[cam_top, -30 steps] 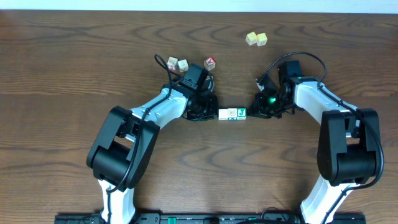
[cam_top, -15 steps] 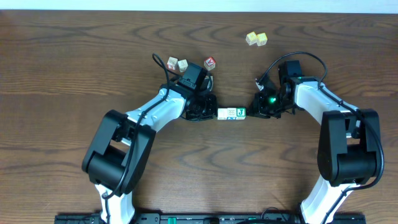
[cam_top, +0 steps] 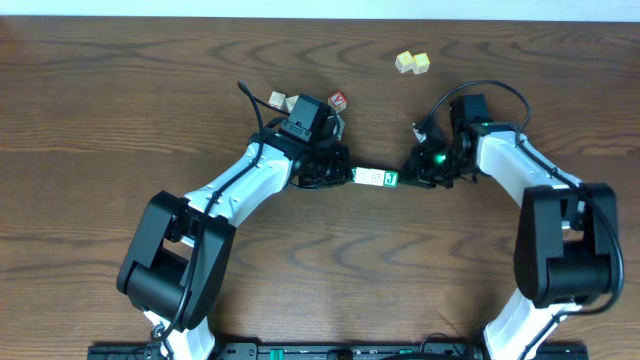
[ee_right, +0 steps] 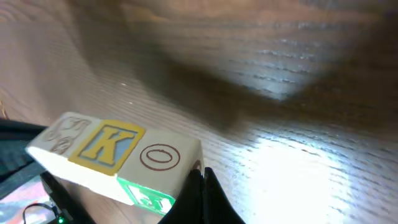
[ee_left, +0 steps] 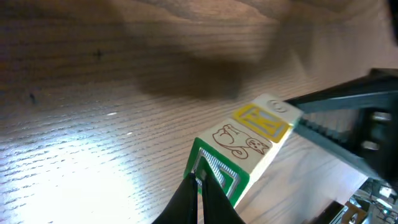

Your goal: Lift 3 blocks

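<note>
Nearest, the left arm [cam_top: 230, 195] and the right arm [cam_top: 520, 165] rise from the near edge of the wooden counter [cam_top: 90, 150] and bend inward toward its middle. At mid-counter the left end effector [cam_top: 345, 175] and the right end effector [cam_top: 404, 176] face each other. Each has its fingers pressed together into one tip, with nothing between them.

The two tips push on opposite ends of the 3 blocks [cam_top: 375, 178], which sit face to face in a short row clamped from either side. The green-faced block [cam_top: 391, 179], marked with a white "J", touches the right tip. The middle block [cam_top: 375, 177] shows an orange-yellow mark, and the white block [cam_top: 360, 176] touches the left tip. In both wrist views a dark shadow [ee_left: 199, 81] lies on the wood apart from the row, so the row seems to hang just clear of the counter.

Farther back, just beyond the left end effector, lie a red-faced cube [cam_top: 338, 100] and two cream cubes [cam_top: 284, 101]. Two pale yellow cubes [cam_top: 412, 62] sit side by side, touching, close to the far edge.
</note>
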Controlling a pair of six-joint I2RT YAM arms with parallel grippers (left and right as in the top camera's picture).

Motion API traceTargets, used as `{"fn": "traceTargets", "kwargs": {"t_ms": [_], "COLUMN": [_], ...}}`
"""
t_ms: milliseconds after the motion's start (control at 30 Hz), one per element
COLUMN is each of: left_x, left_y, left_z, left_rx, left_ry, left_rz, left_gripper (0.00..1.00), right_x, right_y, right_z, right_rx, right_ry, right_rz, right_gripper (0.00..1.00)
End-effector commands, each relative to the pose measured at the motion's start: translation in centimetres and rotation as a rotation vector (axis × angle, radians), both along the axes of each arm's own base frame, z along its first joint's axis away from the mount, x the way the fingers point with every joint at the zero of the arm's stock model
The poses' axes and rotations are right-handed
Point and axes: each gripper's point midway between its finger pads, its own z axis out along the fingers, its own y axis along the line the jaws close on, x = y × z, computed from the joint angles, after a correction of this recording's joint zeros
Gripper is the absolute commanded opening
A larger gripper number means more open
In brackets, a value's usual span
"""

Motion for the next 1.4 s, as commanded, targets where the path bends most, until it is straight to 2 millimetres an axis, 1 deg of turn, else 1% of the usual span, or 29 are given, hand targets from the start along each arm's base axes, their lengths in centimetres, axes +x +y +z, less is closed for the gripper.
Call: {"fn": "traceTargets", "kwargs": {"t_ms": [0, 100, 167, 233, 300, 333, 600, 767, 1367], "left_x": [-0.9, -0.9, -0.9, -0.9, -0.8, -0.8, -1.3, -1.3, -1.6], "left_y": [-1.6, -1.7, -1.8, -1.8, -1.8, -1.8, -1.5, -1.5, -1.4], "left_z": [1.1, 1.2, 1.5, 2.5, 3.6, 3.8, 3.4, 3.4, 3.3], "left_rx": [-0.062, -0.063, -0.069, -0.080, -0.090, -0.092, -0.077, -0.077, -0.076], "left_ry": [0.013, 0.011, 0.006, -0.015, -0.043, -0.045, -0.014, -0.010, 0.014], "left_rz": [-0.046, -0.048, -0.050, -0.051, -0.050, -0.050, -0.046, -0.043, -0.031], "left_gripper": [0.07, 0.07, 0.07, 0.07, 0.07, 0.07, 0.07, 0.07, 0.07], "right_x": [-0.7, -0.9, -1.2, -1.4, -1.7, -1.7, -1.8, -1.7, -2.1], "right_y": [3.3, 3.2, 3.1, 3.1, 3.6, 3.7, 3.9, 3.9, 4.2], "right_z": [4.9, 5.2, 4.9, 4.6, 4.6, 4.6, 4.9, 5.9, 6.0], "right_rx": [0.171, 0.163, 0.146, 0.124, 0.126, 0.126, 0.132, 0.135, 0.146], "right_ry": [-0.056, -0.056, -0.043, -0.036, -0.036, -0.036, -0.031, -0.059, -0.041], "right_rz": [0.058, 0.059, 0.059, 0.062, 0.076, 0.079, 0.073, 0.075, 0.077], "right_gripper": [0.01, 0.01, 0.01, 0.01, 0.01, 0.01, 0.01, 0.01, 0.01]}}
